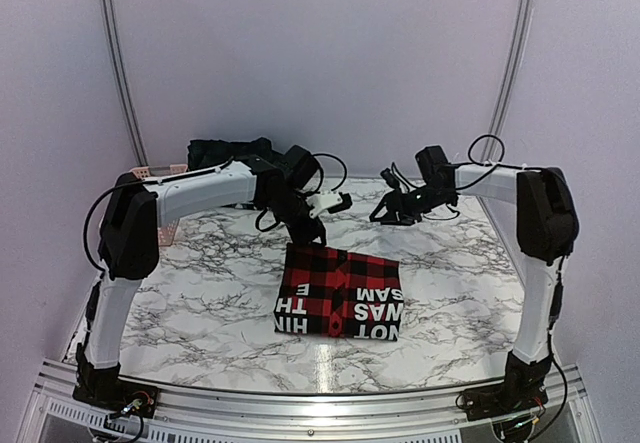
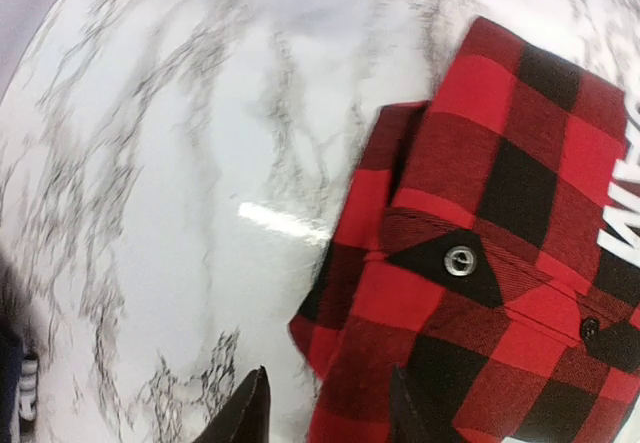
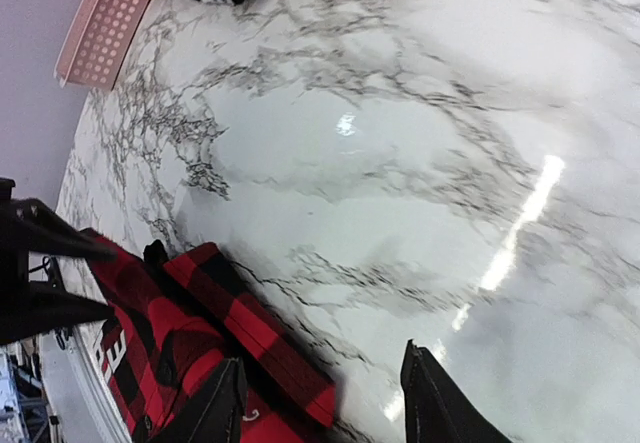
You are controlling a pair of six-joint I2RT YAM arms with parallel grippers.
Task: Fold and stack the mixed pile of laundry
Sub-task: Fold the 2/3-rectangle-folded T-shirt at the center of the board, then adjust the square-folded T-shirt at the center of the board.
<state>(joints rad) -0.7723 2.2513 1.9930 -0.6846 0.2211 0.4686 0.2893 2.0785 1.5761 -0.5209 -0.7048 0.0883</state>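
I work over a glossy white table (image 1: 200, 293) veined in grey marble, with streaks of lamp glare on it. Pale walls (image 1: 320, 53) close the booth on three sides, thin metal rails (image 1: 118, 63) curve up them, and an aluminium frame (image 1: 320, 403) runs along the near edge by my bases.

The red-and-black checked shirt (image 1: 335, 283) lies folded into a flat rectangle near the middle of the table. Dark cloth with white lettering runs along its near side. The rest of the laundry pile (image 1: 225, 151), dark and heaped, sits at the far left, beside the pink perforated basket (image 1: 158, 172).

My left jaws hang at the shirt's far left corner. In my left wrist view they stand apart. One tip is over bare marble and the other over the checked cloth, so the shirt's edge runs between them. They are not closed on it, and I cannot tell from here whether a tip touches the fabric. A metal snap button (image 2: 459, 260) on a pocket flap shows just beyond them.

My right jaws are up off the table past the shirt's far right corner, spread wide and holding nothing. In my right wrist view marble and part of the shirt lie between the tips, and the shirt's folded edge is beside one of them.
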